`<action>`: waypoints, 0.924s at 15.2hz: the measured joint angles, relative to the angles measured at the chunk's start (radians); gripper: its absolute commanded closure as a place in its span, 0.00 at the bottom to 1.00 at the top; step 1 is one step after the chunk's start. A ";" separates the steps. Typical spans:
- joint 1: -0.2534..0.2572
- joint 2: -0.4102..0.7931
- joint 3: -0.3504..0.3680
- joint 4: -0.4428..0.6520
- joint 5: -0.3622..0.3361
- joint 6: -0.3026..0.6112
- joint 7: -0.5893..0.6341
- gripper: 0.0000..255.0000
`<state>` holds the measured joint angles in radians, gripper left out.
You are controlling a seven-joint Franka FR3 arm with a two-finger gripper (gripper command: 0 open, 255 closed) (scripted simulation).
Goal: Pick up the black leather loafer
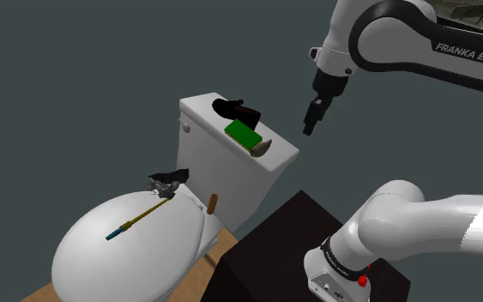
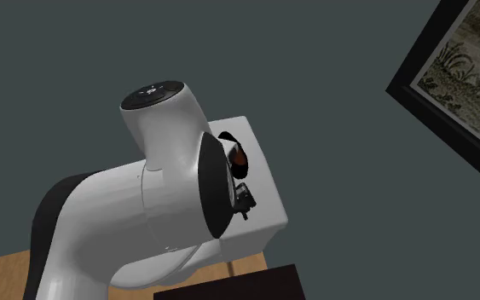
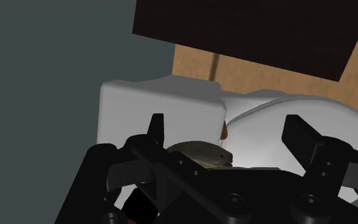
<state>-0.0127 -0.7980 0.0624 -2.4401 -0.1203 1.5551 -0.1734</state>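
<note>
A: Gripper (image 1: 311,123) fingers are standing apart, holding nothing, and it is hovering off the tank's (image 1: 231,172) end.

B: And the loafer?

A: You're seeing the loafer (image 1: 233,109) lying on the tank, touching a green block (image 1: 244,134). In the second exterior view the arm (image 2: 161,213) is hiding most of it.

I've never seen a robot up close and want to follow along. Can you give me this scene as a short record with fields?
Place: a white toilet, dark grey wall behind
Tool: open, holding nothing, in the air near the tank
Loafer: black, lying on top of the tank, apart from the tool
Next to loafer: green block
On the lid: a blue and yellow pen
Task state: loafer not yet picked up
</note>
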 measured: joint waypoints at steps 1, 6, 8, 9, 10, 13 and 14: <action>0.000 0.000 0.000 0.000 0.000 0.000 0.000 0.00; -0.018 0.128 -0.023 0.036 -0.022 0.110 -0.009 0.00; -0.029 0.196 -0.039 0.054 -0.035 0.169 -0.018 0.00; -0.030 0.234 -0.040 0.077 -0.036 0.188 -0.016 0.00; -0.034 0.271 -0.045 0.088 -0.040 0.218 -0.016 0.00; -0.044 0.380 -0.057 0.139 -0.049 0.290 -0.020 0.00; -0.047 0.420 -0.061 0.164 -0.052 0.311 -0.021 0.00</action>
<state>-0.0594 -0.3776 0.0011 -2.2763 -0.1718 1.8658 -0.1949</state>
